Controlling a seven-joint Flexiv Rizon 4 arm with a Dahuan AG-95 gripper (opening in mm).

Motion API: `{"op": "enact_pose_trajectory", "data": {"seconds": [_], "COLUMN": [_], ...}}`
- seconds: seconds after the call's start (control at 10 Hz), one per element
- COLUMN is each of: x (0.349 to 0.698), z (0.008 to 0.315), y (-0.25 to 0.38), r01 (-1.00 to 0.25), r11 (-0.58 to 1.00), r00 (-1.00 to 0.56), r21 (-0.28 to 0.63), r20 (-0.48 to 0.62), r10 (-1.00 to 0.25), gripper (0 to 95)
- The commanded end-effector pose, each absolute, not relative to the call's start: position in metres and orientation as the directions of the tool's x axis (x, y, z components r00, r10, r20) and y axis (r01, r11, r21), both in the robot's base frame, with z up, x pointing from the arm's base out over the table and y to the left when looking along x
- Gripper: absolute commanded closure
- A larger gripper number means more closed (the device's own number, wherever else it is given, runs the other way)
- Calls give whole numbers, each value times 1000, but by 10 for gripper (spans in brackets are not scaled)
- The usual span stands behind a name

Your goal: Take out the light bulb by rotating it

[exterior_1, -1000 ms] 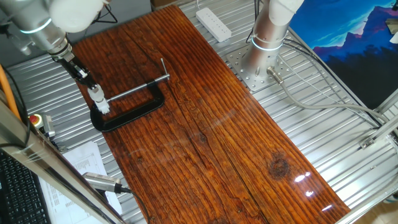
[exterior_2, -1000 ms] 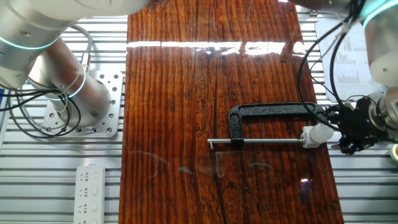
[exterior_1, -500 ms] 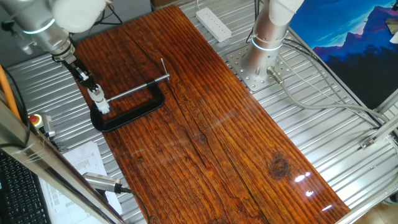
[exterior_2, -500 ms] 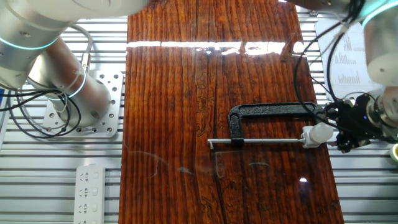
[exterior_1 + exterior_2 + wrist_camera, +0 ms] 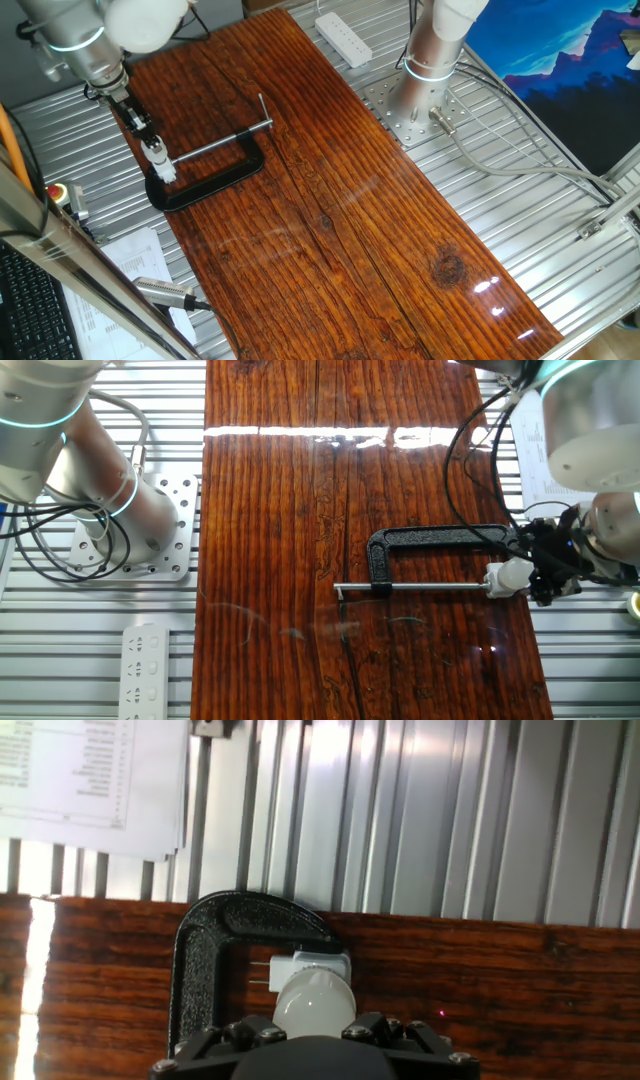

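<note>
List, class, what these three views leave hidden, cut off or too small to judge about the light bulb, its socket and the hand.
- Hand view: the hand's own body covers the lower part of the light bulb, so finger contact is hidden.
- Hand view: the bulb hides most of the white socket, including the thread joint.
- One fixed view: bulb too small to separate from socket.
- The other fixed view: the C-clamp's far end disappears behind the hand.

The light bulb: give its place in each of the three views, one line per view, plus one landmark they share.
One fixed view: the light bulb sits at the left, between the gripper and the black C-clamp.
The other fixed view: far right, at the end of the clamp's steel rod.
Hand view: bottom centre, against the white socket.
Shared landmark: the black C-clamp.
</note>
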State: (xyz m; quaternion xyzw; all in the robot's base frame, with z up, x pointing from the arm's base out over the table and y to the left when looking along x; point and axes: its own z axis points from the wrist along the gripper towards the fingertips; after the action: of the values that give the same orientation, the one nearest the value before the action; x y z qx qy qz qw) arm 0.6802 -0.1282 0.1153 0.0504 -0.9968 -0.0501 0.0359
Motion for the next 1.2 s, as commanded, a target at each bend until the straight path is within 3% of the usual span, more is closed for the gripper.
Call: {"op": "enact_pose_trajectory", "data": {"seconds": [0.1,0.8,0.9,1.2], "x": [682,682,682,683], "z": [115,111,110,108], "y": [-128,-123,-124,-124], "r01": [-90,-78,-80,-81], "r11": [991,993,993,993], "r00": [-993,-995,-995,-995], "r21": [103,87,82,81], "r20": [62,58,59,59], "r10": [-97,-83,-85,-86], "gripper": [380,380,570,570]}}
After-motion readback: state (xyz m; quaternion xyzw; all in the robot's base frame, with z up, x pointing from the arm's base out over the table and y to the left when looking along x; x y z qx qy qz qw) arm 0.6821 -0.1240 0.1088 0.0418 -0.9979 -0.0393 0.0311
